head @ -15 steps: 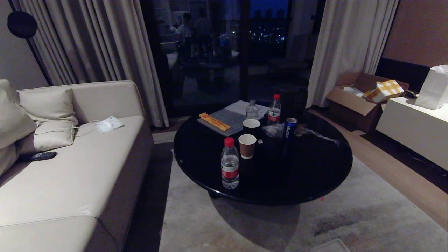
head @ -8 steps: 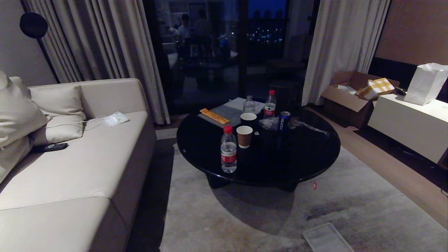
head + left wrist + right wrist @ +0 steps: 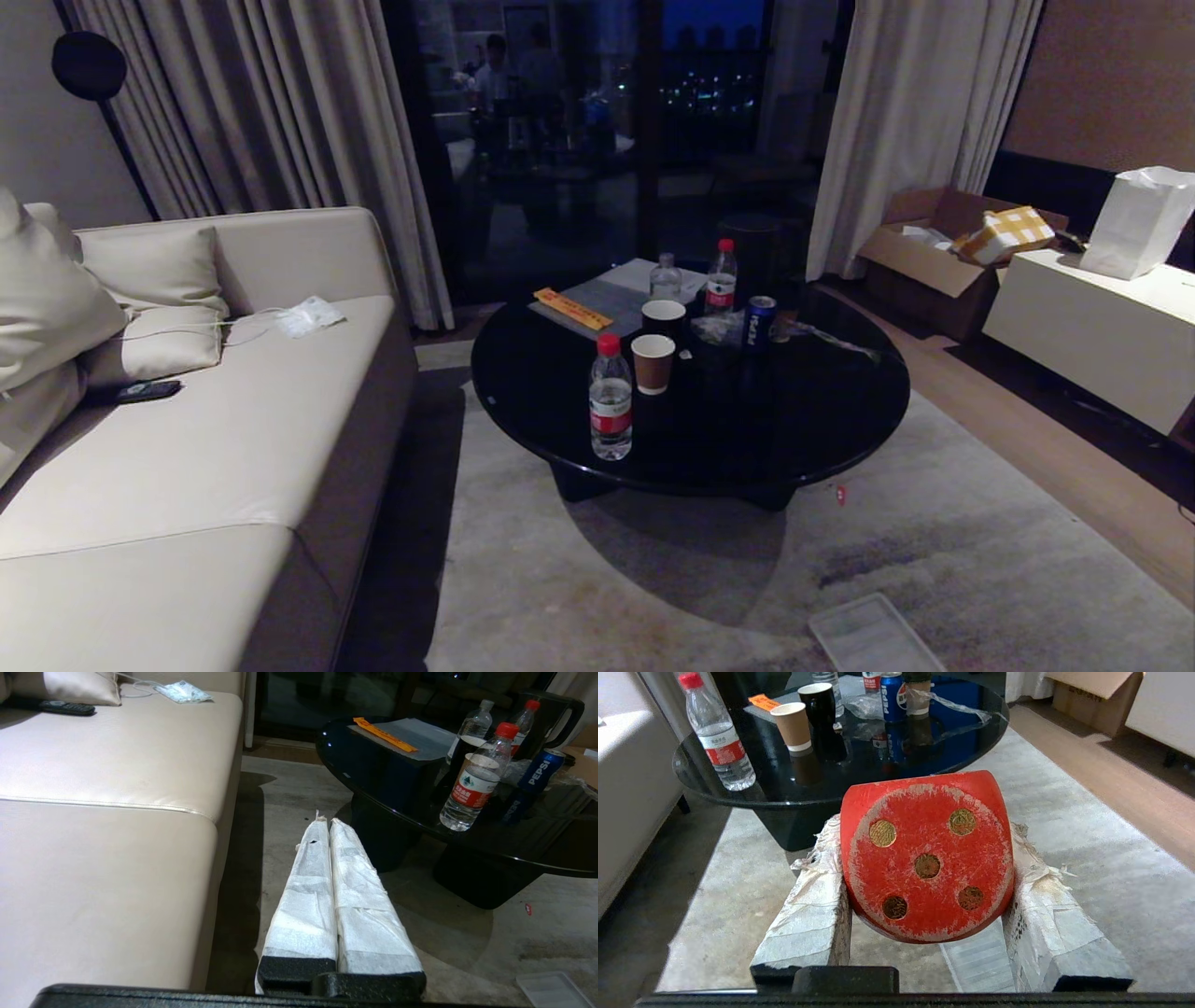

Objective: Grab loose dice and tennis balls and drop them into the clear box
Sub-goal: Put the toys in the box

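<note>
**Red die in hand, box not yet reached**

Your right gripper (image 3: 927,891) pinches the red die (image 3: 927,858) between its wrapped fingers; the left gripper (image 3: 327,826) is pressed together, empty. Next, carry the die over the clear box (image 3: 873,637), on the rug at five o'clock in the head view. Keep off the black table (image 3: 840,439) rim at twelve; the carpet around the box is open.

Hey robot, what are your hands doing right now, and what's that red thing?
Right hand shut on red die. Left hand shut, empty. Clear box on carpet ahead, nothing blocking.
</note>
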`<state>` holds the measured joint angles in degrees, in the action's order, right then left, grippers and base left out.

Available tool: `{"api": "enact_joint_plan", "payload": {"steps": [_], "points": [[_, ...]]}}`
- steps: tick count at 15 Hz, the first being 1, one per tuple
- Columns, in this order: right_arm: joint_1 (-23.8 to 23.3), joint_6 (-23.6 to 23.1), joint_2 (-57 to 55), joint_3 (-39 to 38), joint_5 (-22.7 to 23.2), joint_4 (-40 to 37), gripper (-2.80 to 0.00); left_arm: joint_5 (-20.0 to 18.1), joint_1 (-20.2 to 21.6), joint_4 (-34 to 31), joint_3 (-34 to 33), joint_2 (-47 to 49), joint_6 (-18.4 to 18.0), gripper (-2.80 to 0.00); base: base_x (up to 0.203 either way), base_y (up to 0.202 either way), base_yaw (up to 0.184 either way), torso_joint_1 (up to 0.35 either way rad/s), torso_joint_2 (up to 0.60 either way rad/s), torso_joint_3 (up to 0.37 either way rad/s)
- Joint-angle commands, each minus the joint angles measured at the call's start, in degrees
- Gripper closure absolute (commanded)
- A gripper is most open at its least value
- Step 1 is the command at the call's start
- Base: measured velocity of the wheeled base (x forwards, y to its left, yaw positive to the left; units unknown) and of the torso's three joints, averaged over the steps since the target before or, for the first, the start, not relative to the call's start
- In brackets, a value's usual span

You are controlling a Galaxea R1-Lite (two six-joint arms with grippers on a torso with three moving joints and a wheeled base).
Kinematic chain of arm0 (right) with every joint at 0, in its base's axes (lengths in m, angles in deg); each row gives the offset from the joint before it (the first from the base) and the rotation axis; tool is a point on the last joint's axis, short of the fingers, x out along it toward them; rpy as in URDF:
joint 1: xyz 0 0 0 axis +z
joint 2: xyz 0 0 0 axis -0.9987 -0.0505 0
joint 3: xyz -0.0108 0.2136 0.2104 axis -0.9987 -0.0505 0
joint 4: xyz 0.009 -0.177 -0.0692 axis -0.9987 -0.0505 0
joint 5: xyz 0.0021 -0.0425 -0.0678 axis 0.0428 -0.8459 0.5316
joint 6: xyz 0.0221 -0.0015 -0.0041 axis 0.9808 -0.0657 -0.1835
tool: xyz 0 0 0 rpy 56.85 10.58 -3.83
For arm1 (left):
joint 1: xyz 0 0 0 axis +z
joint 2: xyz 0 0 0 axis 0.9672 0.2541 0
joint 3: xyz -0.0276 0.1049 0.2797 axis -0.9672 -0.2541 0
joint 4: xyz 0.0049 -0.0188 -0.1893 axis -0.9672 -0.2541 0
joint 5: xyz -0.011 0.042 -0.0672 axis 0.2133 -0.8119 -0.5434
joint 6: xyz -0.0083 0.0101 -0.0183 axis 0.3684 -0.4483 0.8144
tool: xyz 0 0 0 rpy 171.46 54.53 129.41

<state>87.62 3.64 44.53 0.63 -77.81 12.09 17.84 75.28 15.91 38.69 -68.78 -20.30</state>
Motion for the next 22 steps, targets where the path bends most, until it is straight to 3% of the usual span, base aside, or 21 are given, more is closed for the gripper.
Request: {"api": "enact_joint_plan", "payload": {"steps": [1, 22], "points": [[0.02, 0.72, -0.09, -0.02, -0.02, 0.04, 0.00, 0.05, 0.00, 0.04, 0.00, 0.06, 0.02, 0.00, 0.000, 0.000, 0.000, 0.000, 0.00, 0.000], [0.02, 1.08, -0.09, -0.02, -0.11, 0.13, 0.00, 0.05, 0.00, 0.04, 0.00, 0.06, 0.02, 0.00, 0.001, 0.009, -0.153, 0.003, 0.00, 0.002]]}}
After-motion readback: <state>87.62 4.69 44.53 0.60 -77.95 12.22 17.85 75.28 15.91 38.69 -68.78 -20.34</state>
